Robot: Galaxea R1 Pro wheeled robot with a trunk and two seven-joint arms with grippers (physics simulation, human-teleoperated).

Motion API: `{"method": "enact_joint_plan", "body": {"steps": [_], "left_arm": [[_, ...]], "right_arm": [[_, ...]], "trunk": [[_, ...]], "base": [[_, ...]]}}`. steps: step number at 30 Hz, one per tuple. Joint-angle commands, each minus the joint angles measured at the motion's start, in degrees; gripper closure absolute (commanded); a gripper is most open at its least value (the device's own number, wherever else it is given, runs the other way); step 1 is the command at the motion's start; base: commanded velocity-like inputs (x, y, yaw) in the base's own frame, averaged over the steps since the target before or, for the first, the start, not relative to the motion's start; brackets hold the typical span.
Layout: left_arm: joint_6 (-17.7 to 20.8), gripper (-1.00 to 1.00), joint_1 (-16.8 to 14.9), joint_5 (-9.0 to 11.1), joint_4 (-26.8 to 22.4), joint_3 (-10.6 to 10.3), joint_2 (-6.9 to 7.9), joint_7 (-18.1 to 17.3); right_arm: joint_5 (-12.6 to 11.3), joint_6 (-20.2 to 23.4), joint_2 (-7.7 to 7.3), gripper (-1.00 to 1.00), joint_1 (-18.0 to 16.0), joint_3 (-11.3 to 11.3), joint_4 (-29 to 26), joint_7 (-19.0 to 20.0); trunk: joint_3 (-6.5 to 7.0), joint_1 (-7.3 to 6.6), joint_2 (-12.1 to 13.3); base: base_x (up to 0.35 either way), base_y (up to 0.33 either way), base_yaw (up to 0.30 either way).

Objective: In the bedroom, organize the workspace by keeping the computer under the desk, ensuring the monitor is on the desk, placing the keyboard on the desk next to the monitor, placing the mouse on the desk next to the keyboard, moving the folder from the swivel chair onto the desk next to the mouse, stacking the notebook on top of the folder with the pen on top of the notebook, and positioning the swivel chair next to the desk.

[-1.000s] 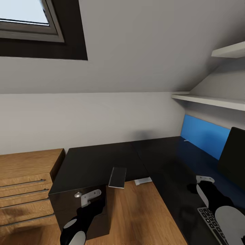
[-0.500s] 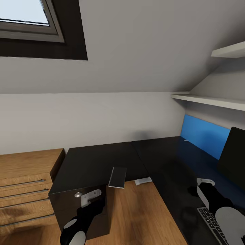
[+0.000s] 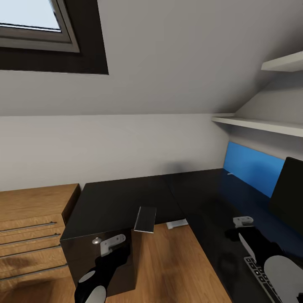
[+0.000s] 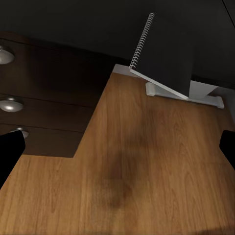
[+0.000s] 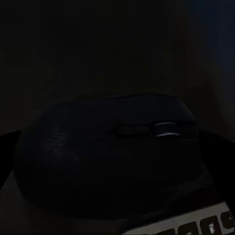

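Right wrist view: small dark grey oval mouse (image 5: 105, 161) sits between the right gripper (image 5: 115, 147)'s spread fingers, clear of the silver-grey black-keyed keyboard (image 5: 191, 225) at frame bottom.

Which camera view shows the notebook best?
The left wrist view: the notebook shows its spiral binding, dark cover and white page edges, overhanging the desk edge. The head view shows it smaller.

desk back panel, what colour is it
Bright blue. The back panel runs along the rear of the glossy black desk, clearest in the head view.
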Motion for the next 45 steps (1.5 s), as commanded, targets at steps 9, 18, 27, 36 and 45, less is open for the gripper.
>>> {"method": "enact_joint_plan", "body": {"steps": [9,18,27,36,45], "left_arm": [[0.1,-1.0,-0.1,0.3,-0.1,-0.1,0.05,0.5],[0.0,-1.0,-0.1,0.3,-0.2,-0.1,-0.04,0.5],[0.0,-1.0,-0.1,0.3,-0.2,-0.1,-0.04,0.5],[0.0,-1.0,-0.1,0.3,-0.1,-0.1,-0.04,0.5],[0.0,-1.0,-0.1,0.3,-0.1,-0.1,-0.04,0.5]], "right_arm": [[0.3,-0.4,-1.33,1.0,0.0,1.6,-0.4,1.6],[0.3,-0.3,-2.43,1.0,0.0,1.6,-0.4,1.4],[0.3,-0.1,-3.25,1.0,0.0,1.6,-0.3,0.9],[0.3,-0.1,-3.47,1.0,0.0,1.4,-0.2,0.6],[0.4,-0.1,-3.45,1.0,0.0,1.5,-0.2,0.5]], "trunk": [[-0.08,0.0,-0.1],[-0.97,1.1,-2.1],[-2.59,3.08,-5.7],[-4.21,5.06,-9.3],[-5.82,7.03,-12.9]], "base": [[0.0,0.0,0.0],[0.0,0.0,0.0],[0.0,0.0,0.0],[0.0,0.0,0.0],[0.0,0.0,0.0]]}}
